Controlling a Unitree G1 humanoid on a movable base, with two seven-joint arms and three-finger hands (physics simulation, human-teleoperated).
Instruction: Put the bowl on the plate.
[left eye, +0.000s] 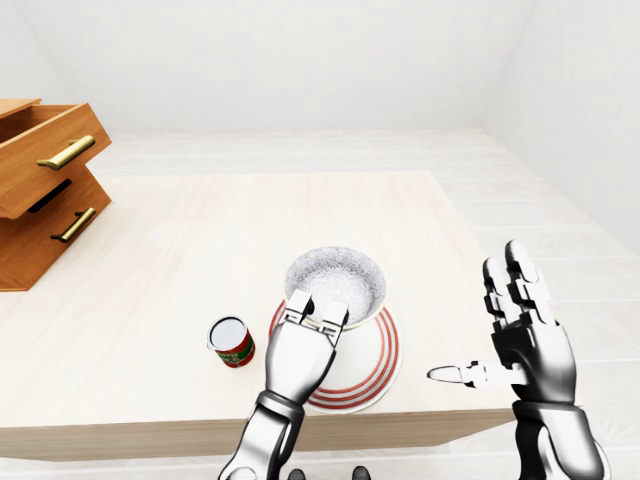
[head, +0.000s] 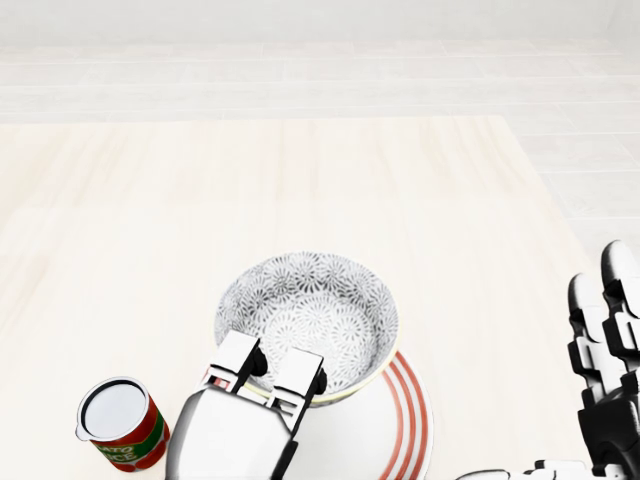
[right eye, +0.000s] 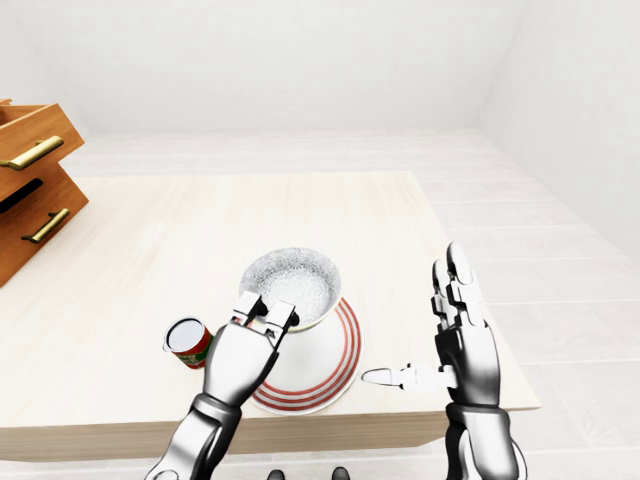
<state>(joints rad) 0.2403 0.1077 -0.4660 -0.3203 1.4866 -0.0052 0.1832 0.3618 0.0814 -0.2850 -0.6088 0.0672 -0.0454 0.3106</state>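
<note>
Two glossy, silver-white metallic robot arms with black joints. The left hand (left eye: 312, 322) has a broad, smooth, chrome-like shell on its back, and blocky white fingers (head: 236, 358) set on black knuckle hinges. The right hand (left eye: 500, 330) is built of shiny silver finger segments divided by black gaps, with a slim, pointed silver thumb (left eye: 452, 374). Both wrists have smooth, rounded white shell pieces with dark gaps.

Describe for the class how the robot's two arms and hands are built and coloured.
Both arms are glossy silver-white metal with black joints. The left hand has a broad pale back plate and blocky white fingers with dark gaps. The right hand shows three segmented fingers, white shells over black links. No cables, sleeves or markings show.
</note>
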